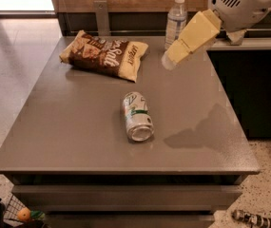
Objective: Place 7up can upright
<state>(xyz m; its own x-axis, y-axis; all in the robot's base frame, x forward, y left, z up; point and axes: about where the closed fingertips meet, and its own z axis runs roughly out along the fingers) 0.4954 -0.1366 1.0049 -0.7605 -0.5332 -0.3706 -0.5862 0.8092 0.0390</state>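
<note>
The 7up can (136, 116) lies on its side near the middle of the grey table (59, 127), its shiny end facing the front edge. My gripper (169, 61) hangs in the air above the back right part of the table, up and to the right of the can and well apart from it. It holds nothing that I can see.
A brown and cream chip bag (104, 54) lies at the back left of the table. A clear water bottle (175, 21) stands upright at the back edge, just behind the gripper. A dark counter (249, 70) runs along the right side.
</note>
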